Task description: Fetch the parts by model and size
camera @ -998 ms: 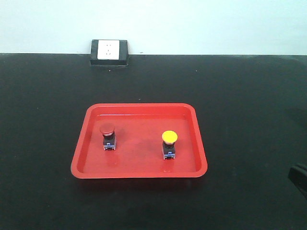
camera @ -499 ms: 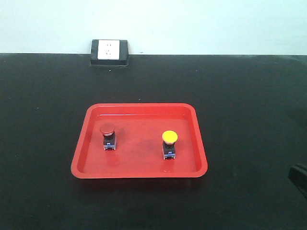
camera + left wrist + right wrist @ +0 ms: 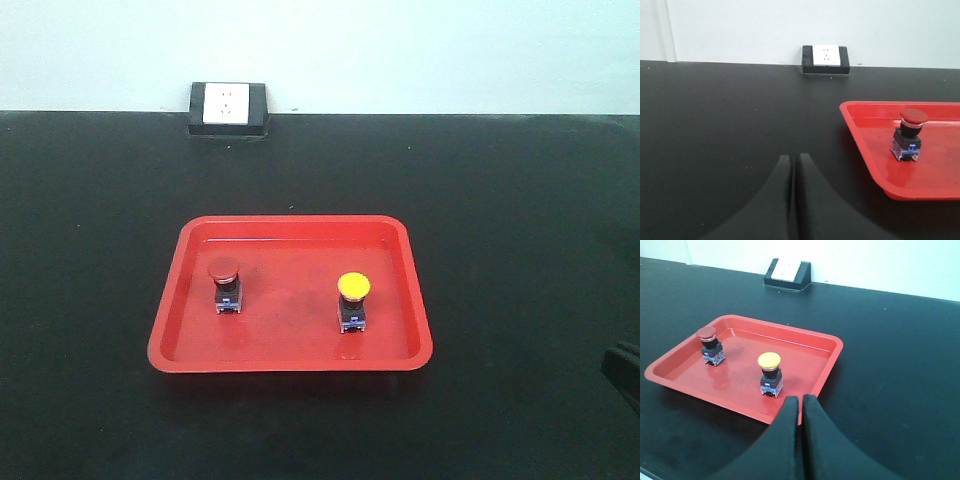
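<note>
Two parts stand upright in a red tray (image 3: 410, 300). The red-capped push-button switch (image 3: 224, 285) is on the tray's left side, the yellow-capped one (image 3: 352, 301) right of the middle. From the left wrist, the red-capped switch (image 3: 908, 135) and the tray's corner (image 3: 860, 135) lie far to the right of my left gripper (image 3: 794, 159), which is shut and empty over bare table. My right gripper (image 3: 801, 400) is shut and empty above the table, well to the right of the tray and the yellow-capped switch (image 3: 770, 372). The red-capped switch (image 3: 710, 344) is farther left.
A black table (image 3: 520, 200) carries everything. A wall socket block (image 3: 228, 108) stands at the table's back edge against the pale wall. A dark piece of my right arm (image 3: 625, 372) shows at the front view's lower right edge.
</note>
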